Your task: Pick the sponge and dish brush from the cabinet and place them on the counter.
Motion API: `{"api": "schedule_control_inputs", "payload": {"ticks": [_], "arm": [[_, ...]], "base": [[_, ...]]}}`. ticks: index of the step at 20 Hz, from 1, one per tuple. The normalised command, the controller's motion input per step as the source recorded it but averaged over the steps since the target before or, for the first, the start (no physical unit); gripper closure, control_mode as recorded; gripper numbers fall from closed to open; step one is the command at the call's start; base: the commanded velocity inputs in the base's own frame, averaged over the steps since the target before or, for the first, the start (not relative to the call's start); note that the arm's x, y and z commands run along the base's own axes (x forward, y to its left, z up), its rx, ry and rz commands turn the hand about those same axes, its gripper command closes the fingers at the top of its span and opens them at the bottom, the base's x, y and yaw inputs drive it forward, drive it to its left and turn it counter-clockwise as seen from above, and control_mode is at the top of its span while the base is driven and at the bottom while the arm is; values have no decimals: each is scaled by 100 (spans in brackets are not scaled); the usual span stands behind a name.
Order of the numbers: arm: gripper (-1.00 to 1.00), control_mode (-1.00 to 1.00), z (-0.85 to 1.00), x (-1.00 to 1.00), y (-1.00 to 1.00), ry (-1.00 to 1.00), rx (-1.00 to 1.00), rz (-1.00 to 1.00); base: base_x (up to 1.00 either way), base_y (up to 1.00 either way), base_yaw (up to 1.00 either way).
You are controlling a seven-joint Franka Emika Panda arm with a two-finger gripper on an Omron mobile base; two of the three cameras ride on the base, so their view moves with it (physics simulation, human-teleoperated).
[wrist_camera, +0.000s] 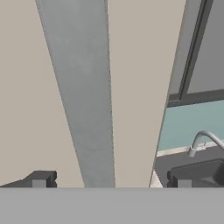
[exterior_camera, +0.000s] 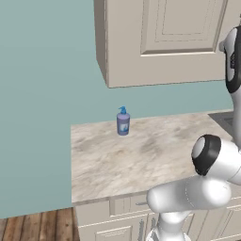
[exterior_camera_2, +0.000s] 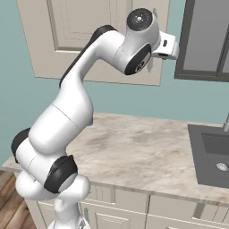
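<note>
The tool (wrist_camera: 111,179) stood wide open astride the closed cabinet's (exterior_camera: 155,42) handle (wrist_camera: 83,96), gripping nothing; door-opening step, next needing closure and pull.

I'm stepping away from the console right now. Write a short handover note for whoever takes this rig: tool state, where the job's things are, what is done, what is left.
Tool: open, empty, raised in front of the cabinet door, fingers either side of its grey bar handle, not closed on it.
Cabinet: door shut, so the sponge and dish brush cannot be seen.
Counter: carries a blue soap bottle; sink at its right end.
Done: arm brought up to the handle.
Left: grip the handle, open the door, take out both items and set them on the counter.
</note>
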Motion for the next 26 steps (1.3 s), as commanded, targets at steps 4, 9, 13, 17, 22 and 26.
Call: {"api": "schedule_control_inputs", "payload": {"ticks": [4,9,13,17,22,26], "arm": [[-100,-100,-1,3,0,0,0,0],[-100,-100,-5,11,0,0,0,0],[-100,-100,-22,34,0,0,0,0],[-100,-100,-34,52,1,-1,0,0],[-100,-100,-38,64,1,-4,0,0],[-100,-100,-3,5,15,0,0,0]], "base": [[0,0,0],[0,0,0],[0,0,0],[0,0,0],[0,0,0],[0,0,0]]}}
